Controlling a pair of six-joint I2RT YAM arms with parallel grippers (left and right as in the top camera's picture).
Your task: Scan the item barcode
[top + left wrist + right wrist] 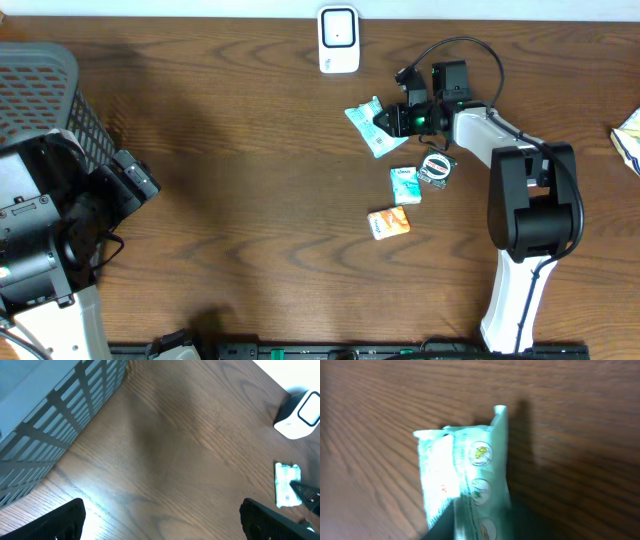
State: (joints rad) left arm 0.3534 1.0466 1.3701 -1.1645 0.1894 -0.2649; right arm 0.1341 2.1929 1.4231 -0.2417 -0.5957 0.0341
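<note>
Right gripper (383, 122) sits a little right of centre on the worktop (250, 210), its fingers closed on the right end of a teal packet (366, 128). In the right wrist view the packet (465, 470) runs down between the fingers, with one long edge folded upward and casting a shadow on the wood. A white barcode scanner (339, 40) with a red light stands at the far edge, apart from the packet and slightly to its left. Near the gripper lie a smaller teal packet (404, 185), an orange packet (388, 222) and a small square black packet with a round white label (436, 167). Left gripper (135, 180) is wide open and holds nothing, beside a grey basket (45, 85) at the far left.
</note>
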